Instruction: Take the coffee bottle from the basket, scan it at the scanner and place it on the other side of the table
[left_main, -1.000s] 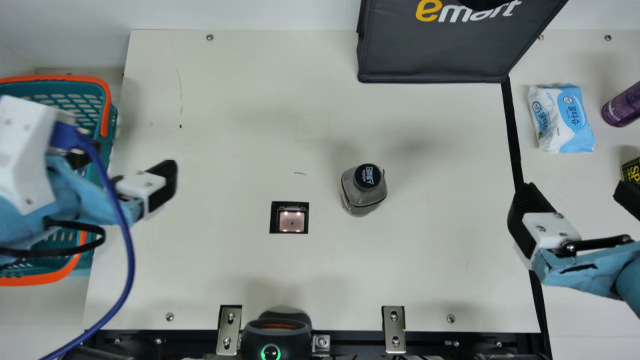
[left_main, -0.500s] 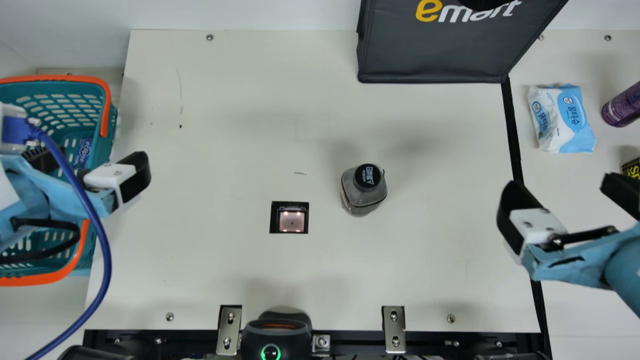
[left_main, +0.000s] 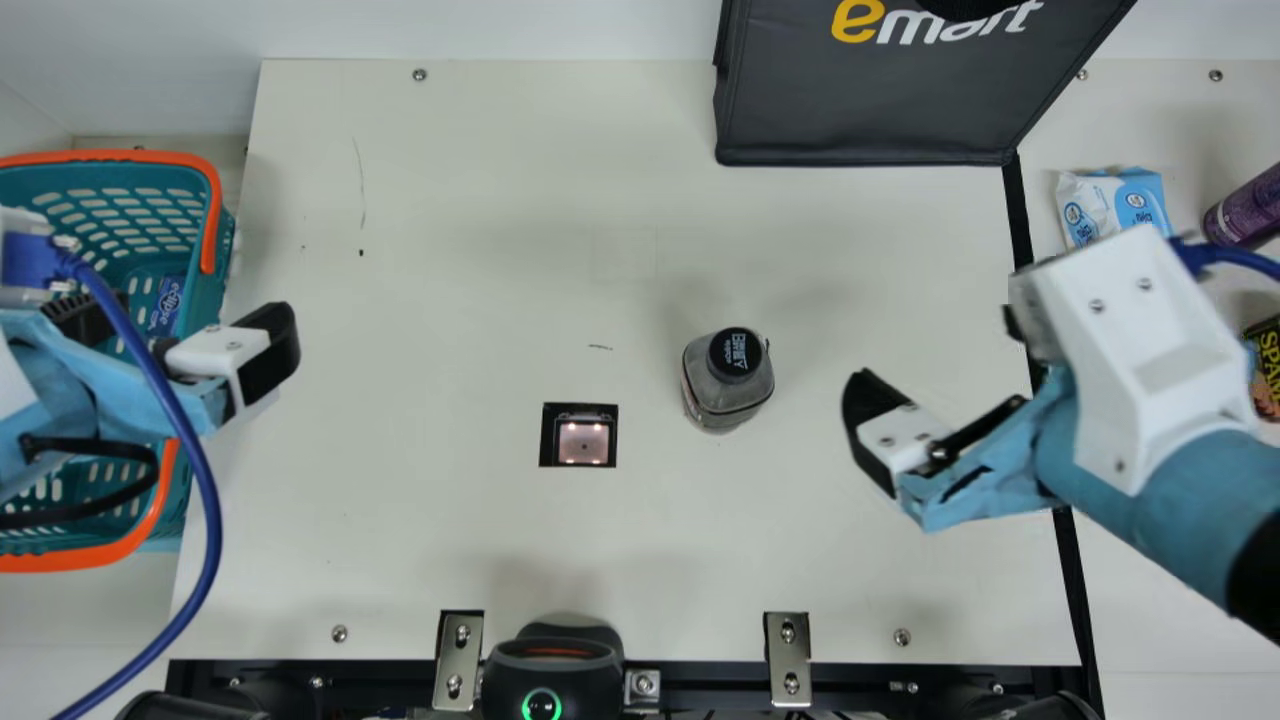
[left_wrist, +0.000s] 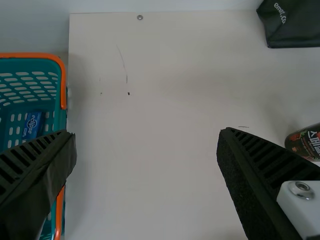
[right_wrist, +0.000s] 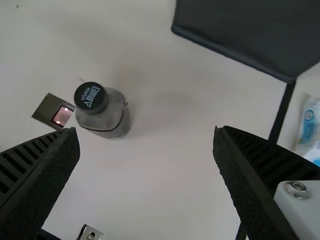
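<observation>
Both pairs of black ribbed jaws are gaping wide, left gripper (left_main: 182, 322) at middle left, right gripper (left_main: 942, 355) at middle right. One squarish grey black-capped bottle (left_main: 728, 395) is standing near centre.

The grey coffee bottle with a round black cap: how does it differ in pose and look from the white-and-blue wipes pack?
The coffee bottle stands upright; the wipes pack lies flat.
The bottle is grey with a black cap, the pack white and blue.
The bottle has a firm, rounded-square body; the pack is soft and creased.
Both rest on the cream table, unheld.
</observation>
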